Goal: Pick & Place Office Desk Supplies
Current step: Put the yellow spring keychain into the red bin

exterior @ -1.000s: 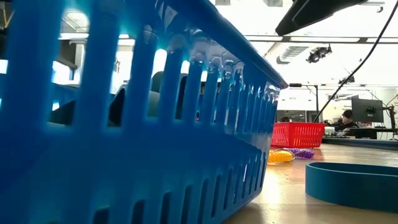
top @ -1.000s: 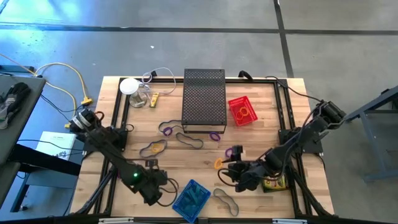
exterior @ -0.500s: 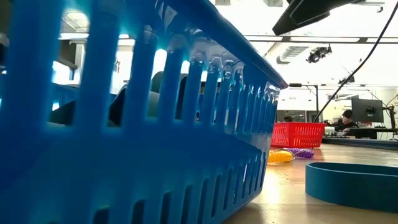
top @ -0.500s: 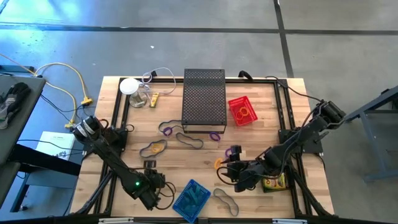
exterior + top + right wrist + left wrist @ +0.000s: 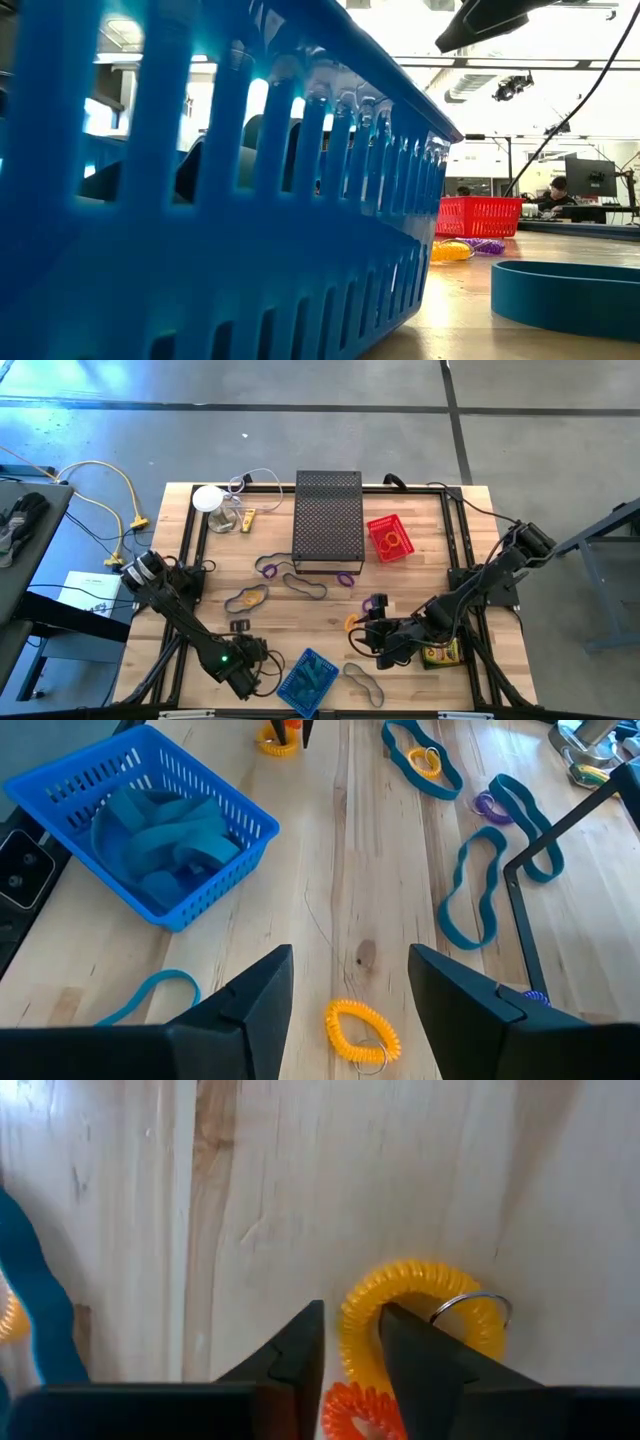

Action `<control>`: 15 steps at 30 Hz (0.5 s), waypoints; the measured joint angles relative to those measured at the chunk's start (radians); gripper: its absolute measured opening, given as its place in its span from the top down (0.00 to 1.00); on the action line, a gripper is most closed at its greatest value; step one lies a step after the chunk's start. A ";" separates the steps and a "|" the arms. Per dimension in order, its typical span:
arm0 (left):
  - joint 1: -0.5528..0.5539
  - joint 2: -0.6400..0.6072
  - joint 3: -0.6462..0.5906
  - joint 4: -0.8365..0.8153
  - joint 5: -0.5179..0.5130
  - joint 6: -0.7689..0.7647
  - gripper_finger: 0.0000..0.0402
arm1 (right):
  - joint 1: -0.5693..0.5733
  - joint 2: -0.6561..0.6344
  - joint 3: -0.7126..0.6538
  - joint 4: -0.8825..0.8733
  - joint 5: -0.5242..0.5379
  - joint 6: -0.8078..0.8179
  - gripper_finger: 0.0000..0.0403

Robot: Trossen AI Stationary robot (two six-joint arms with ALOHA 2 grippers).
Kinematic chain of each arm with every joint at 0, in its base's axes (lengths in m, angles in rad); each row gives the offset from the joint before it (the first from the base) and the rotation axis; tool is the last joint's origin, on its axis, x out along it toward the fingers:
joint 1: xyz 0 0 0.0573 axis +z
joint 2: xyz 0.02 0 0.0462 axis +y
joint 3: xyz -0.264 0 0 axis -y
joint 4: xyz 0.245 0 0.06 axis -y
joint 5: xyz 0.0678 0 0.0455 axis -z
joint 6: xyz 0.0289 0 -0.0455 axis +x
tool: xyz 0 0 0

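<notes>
My left gripper [image 5: 250, 662] points down at the table near its front edge, just left of the blue basket [image 5: 308, 678]. In the left wrist view its fingers [image 5: 350, 1312] straddle one side of a yellow coil loop [image 5: 410, 1285] with a metal ring, which lies flat on the wood. An orange-red coiled piece [image 5: 358, 1415] shows farther back between the fingers. My right gripper [image 5: 350, 960] hangs open above another yellow-orange coil [image 5: 362, 1032] lying on the table [image 5: 352, 622], and touches nothing. Purple and teal loops lie about mid-table. My left gripper comes at the yellow coil from above, one finger [image 5: 415, 1355] inside the loop and one [image 5: 295, 1355] outside, across the coil's band [image 5: 358, 1335]. A sliver of wood shows between the outer finger and the band. Whether the inner finger touches it, I cannot tell.
The blue basket [image 5: 150, 830] holds teal bands and fills the low view [image 5: 200, 200]. A black mesh box [image 5: 328, 520] stands at the back middle, with a red basket [image 5: 390, 538] to its right. Teal loops [image 5: 480, 890] and a yellow-red packet [image 5: 440, 653] lie nearby.
My left gripper has sunk toward the table beside the blue basket, drifting slightly toward the near edge, and its arm has leaned lower. My right gripper has kept still.
</notes>
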 joint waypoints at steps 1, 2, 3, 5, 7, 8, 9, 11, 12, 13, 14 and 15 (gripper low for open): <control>0.000 0.000 0.000 0.000 0.001 -0.013 0.80 | 0.000 0.000 0.000 0.000 0.000 0.000 0.53; 0.000 0.001 0.000 0.003 0.002 -0.022 0.83 | 0.000 0.000 0.000 0.000 0.000 0.001 0.53; 0.000 0.001 0.000 0.004 0.003 -0.029 0.87 | 0.000 0.000 0.000 0.000 0.000 0.002 0.53; 0.000 0.001 0.000 0.003 0.002 -0.032 0.94 | 0.000 0.000 0.000 -0.001 0.000 0.003 0.53; 0.000 0.002 -0.001 0.003 0.002 -0.034 0.97 | 0.000 0.000 0.000 -0.001 0.000 0.003 0.53; 0.000 0.002 -0.001 0.004 0.000 -0.034 0.97 | 0.000 0.000 0.000 -0.001 0.000 0.003 0.53; 0.000 0.002 -0.001 0.005 -0.003 -0.035 0.98 | 0.000 0.000 0.000 0.000 0.000 0.003 0.53; 0.000 0.002 -0.002 0.008 -0.019 -0.035 0.98 | 0.000 0.000 0.000 -0.001 0.000 0.003 0.53; -0.001 -0.003 -0.001 0.008 -0.028 -0.035 0.98 | 0.000 0.000 0.000 0.000 0.000 0.003 0.53; -0.001 -0.008 -0.001 0.008 -0.040 -0.034 0.98 | 0.000 0.000 0.000 -0.001 0.000 0.003 0.53; -0.001 -0.016 0.001 0.011 -0.051 -0.034 0.98 | -0.001 0.000 0.000 -0.001 0.000 0.002 0.53; 0.000 -0.025 0.002 0.013 -0.074 -0.034 0.98 | -0.001 0.000 0.000 0.000 0.001 0.000 0.53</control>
